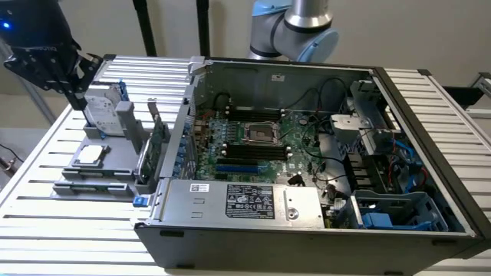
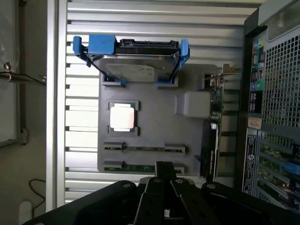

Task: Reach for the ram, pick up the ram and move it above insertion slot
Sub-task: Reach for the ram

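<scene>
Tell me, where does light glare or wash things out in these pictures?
Wrist view: the square chip in the grey tray is washed out white, and the table slats glare. Exterior view: a blue light glows at its upper left; the computer case is dimmer inside.

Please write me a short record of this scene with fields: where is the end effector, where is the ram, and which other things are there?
end effector: above the gray holder, near the hard drive
ram: sitting in the holder, not yet picked up
other parts in holder: processor chip, green card
computer case: open, beside the holder
</scene>
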